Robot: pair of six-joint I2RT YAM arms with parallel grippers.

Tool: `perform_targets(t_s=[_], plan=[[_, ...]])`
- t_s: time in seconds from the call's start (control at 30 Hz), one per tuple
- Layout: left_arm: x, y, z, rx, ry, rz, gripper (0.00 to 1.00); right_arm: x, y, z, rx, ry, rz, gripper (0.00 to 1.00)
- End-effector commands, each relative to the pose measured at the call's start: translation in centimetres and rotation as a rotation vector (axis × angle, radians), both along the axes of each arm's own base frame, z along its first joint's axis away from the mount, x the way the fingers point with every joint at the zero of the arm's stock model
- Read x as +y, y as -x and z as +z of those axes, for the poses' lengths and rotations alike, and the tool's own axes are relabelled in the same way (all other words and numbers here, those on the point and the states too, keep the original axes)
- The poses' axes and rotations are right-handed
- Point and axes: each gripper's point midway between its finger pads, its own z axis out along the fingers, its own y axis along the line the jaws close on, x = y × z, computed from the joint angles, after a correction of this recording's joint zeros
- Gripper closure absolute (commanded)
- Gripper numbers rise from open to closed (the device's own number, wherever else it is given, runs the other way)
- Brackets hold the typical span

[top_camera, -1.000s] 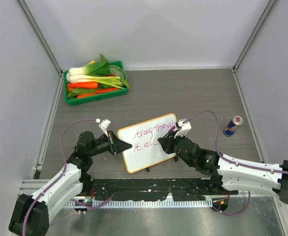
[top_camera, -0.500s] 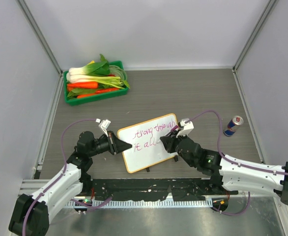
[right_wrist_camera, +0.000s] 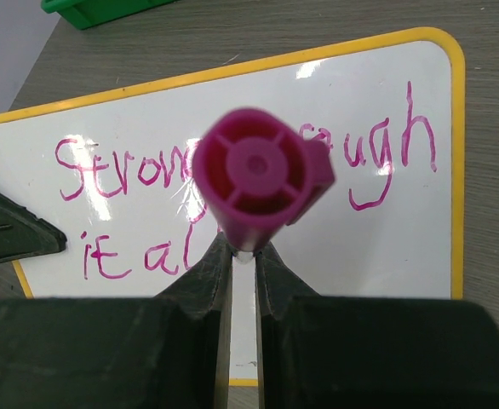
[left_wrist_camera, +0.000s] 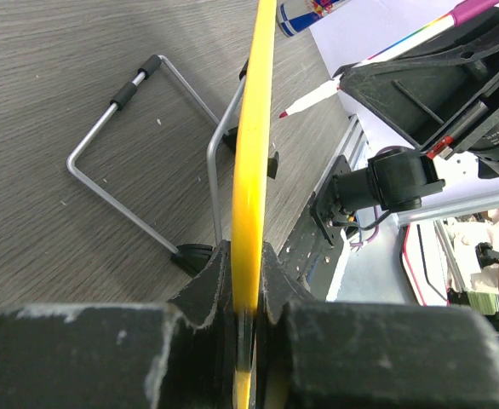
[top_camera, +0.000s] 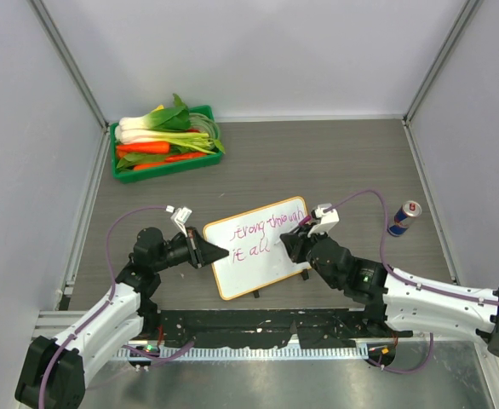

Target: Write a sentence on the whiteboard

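Now your left end effector (top_camera: 218, 253) pinches the left edge of the small glossy white, yellow-framed whiteboard (top_camera: 266, 268), mid-counter (top_camera: 335, 162) between your arms. Your right end effector (top_camera: 290, 246) is clamped on a magenta marker (right_wrist_camera: 258, 175), tip just beside the board's pink handwritten two-line sentence (right_wrist_camera: 130, 170) beginning "Strong".

Both arms reach inward, left tool (top_camera: 216, 253) and right tool (top_camera: 286, 247) each clamped shut
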Motion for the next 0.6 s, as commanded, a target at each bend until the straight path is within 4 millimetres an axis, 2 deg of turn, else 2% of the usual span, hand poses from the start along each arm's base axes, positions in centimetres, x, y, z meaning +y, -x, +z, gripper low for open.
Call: perform_targets(t_s=[0.0,0.4,0.53,0.57], plan=[[1.4,-0.5,-3.4,0.022,-0.116,0.059,1.00,0.1,-0.6,1.0,-0.020,-0.034,-0.032,0.99],[1.4,-0.5,-3.4,0.022,-0.115,0.060,1.00,0.2,-0.8,-1.4,0.001,-0.011,-0.047,0.99],[1.4,-0.4,-3.4,0.019,-0.115,0.060,1.00,-0.2,-0.6,-0.4,-0.006,-0.021,-0.048,0.99],[1.4,-0.4,-3.4,0.019,-0.115,0.060,1.00,-0.3,-0.5,0.5,-0.016,-0.047,-0.047,0.99]])
